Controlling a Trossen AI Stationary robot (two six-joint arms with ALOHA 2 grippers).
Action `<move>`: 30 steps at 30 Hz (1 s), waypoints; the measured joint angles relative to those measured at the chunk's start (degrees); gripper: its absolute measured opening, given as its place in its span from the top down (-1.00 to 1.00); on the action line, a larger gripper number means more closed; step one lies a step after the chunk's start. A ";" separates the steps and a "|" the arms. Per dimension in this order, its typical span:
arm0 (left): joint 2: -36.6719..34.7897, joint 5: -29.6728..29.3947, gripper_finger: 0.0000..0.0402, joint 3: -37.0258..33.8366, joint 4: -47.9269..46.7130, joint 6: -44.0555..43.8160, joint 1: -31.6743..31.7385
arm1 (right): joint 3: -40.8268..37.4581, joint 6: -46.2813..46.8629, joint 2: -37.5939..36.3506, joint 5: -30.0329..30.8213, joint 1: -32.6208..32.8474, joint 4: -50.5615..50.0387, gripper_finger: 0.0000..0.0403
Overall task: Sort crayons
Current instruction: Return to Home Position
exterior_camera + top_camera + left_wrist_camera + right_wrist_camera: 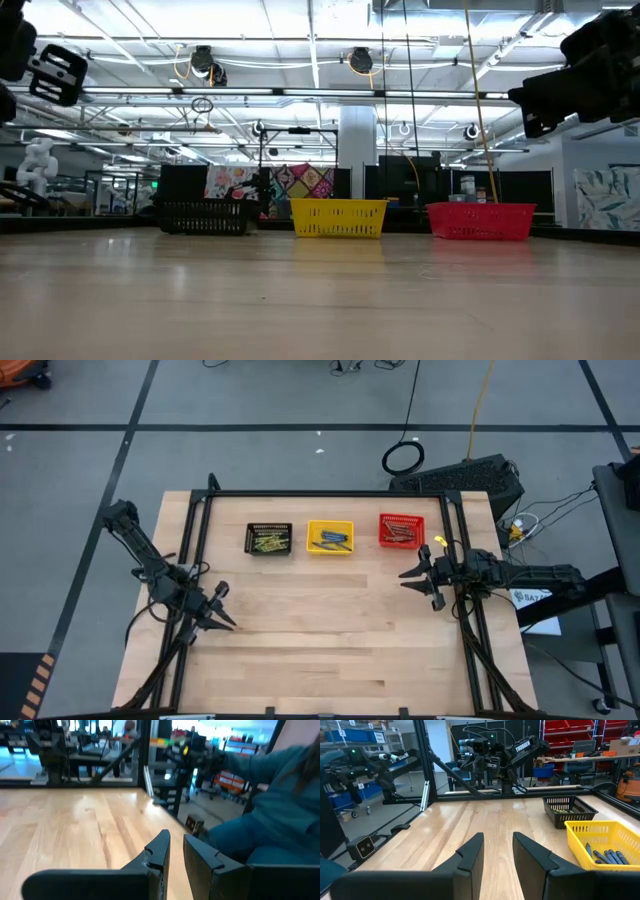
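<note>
Three mesh baskets stand in a row on the far part of the wooden table. The black basket (268, 538) holds olive-yellow crayons (565, 811), the yellow basket (330, 537) holds blue crayons (606, 855), and the red basket (401, 530) holds brownish-red crayons (400, 537). My left gripper (226, 608) hovers over the table's left side, nearer than the baskets, open with nothing between its fingers (176, 851). My right gripper (412, 584) hovers at the right side, just nearer than the red basket, pointing toward the table's left, also open and empty (497, 854).
A black frame (330, 494) runs along the table's far edge and down both sides. A person in a teal garment (280, 805) is beside the table, seen in the left wrist view. Bare wood (330, 630) lies between the grippers and toward the near edge.
</note>
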 joint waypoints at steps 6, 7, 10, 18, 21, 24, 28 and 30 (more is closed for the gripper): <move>-4.75 -0.02 0.71 0.00 0.03 0.01 0.07 | 0.00 0.00 -0.55 -0.02 0.00 0.00 0.55; -5.56 -0.01 0.71 0.00 0.02 0.00 0.08 | 0.00 0.00 -0.53 -0.02 0.00 0.00 0.55; -8.08 0.00 0.71 0.00 0.04 0.00 0.29 | 0.00 0.00 -0.53 -0.02 0.00 0.00 0.55; -12.83 -0.02 0.71 -0.02 0.01 0.00 3.98 | -0.01 0.00 -0.52 -0.02 0.00 0.00 0.55; -14.40 -0.02 0.71 -0.02 -1.55 0.01 5.73 | -0.01 0.00 -0.51 -0.02 0.00 0.00 0.55; -16.74 -0.02 0.71 -0.02 -4.38 -0.01 7.43 | 0.00 0.00 -0.51 -0.02 0.00 0.00 0.55; -17.43 -0.07 0.71 -0.02 -6.10 -0.19 9.27 | -0.02 -0.02 -0.48 -0.02 -0.02 0.00 0.55; -17.43 -0.06 0.71 -0.02 -5.35 -2.77 9.94 | -0.02 -0.02 -0.49 -0.04 -0.02 0.00 0.55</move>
